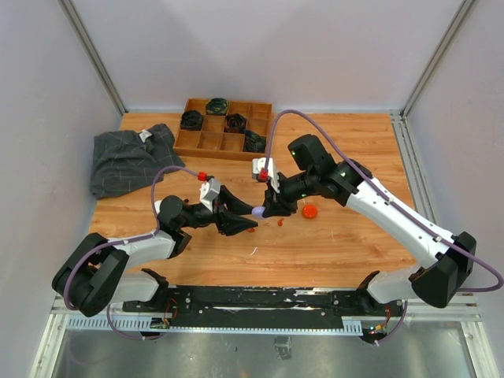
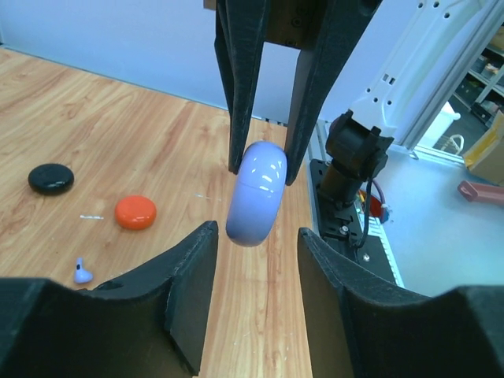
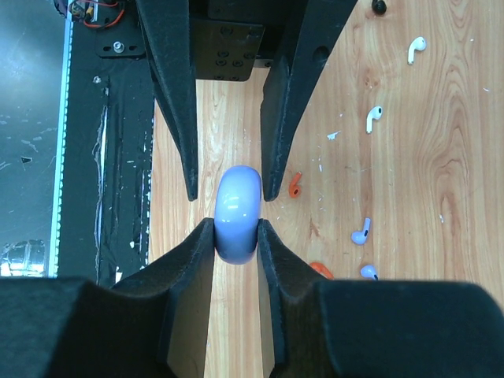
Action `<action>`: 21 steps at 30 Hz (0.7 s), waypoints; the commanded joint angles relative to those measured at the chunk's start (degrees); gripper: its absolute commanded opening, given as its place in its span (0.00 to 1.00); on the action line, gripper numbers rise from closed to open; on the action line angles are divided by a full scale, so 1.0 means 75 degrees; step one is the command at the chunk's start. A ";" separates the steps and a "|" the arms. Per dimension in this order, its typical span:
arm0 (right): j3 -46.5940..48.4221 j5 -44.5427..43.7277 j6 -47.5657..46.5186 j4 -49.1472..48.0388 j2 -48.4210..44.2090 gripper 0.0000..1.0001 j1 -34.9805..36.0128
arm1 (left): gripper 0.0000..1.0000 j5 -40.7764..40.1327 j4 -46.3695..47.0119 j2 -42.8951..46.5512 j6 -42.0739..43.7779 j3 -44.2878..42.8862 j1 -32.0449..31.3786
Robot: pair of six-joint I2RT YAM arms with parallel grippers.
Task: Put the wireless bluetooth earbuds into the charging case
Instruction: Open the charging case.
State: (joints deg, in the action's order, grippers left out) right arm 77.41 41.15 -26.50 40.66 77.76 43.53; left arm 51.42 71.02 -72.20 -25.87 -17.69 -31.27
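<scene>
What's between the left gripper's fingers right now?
The lilac case, pinched by the right gripper; left wrist view shows gaps to both left fingers.

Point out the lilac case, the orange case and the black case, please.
lilac case (image 2: pixel 256 197): left wrist view, middle of its glossy side.
orange case (image 2: pixel 135 212): left wrist view, centre of its top.
black case (image 2: pixel 51 178): left wrist view, centre of its top.
</scene>
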 commanded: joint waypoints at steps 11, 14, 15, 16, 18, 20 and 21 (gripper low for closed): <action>0.0529 -0.0025 -0.0117 0.0202 0.0447 0.01 0.0253 | 0.34 0.0114 -0.0104 0.0208 0.0387 -0.0168 0.0056; 0.0564 -0.0064 -0.0086 0.0159 0.0471 0.01 0.0261 | 0.32 0.0177 -0.0195 0.0194 0.0464 -0.0161 0.0056; 0.0588 -0.0082 -0.0060 0.0158 0.0488 0.01 0.0263 | 0.30 0.0192 -0.0210 0.0210 0.0486 -0.0161 0.0056; 0.0599 -0.0081 -0.0045 0.0164 0.0511 0.01 0.0259 | 0.27 0.0208 -0.0212 0.0225 0.0501 -0.0146 0.0056; 0.0615 -0.0084 -0.0030 0.0146 0.0558 0.01 0.0275 | 0.21 0.0207 -0.0166 0.0258 0.0498 -0.0113 0.0050; 0.0661 -0.0095 0.0003 0.0141 0.0605 0.02 0.0287 | 0.15 0.0226 -0.0125 0.0280 0.0496 -0.0086 0.0055; 0.0679 -0.0101 0.0022 0.0132 0.0628 0.03 0.0291 | 0.12 0.0240 -0.0129 0.0303 0.0502 -0.0082 0.0053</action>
State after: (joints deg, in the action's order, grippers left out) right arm 79.83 40.69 -26.85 42.78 81.47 44.62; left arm 51.70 68.86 -71.35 -22.68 -17.69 -31.03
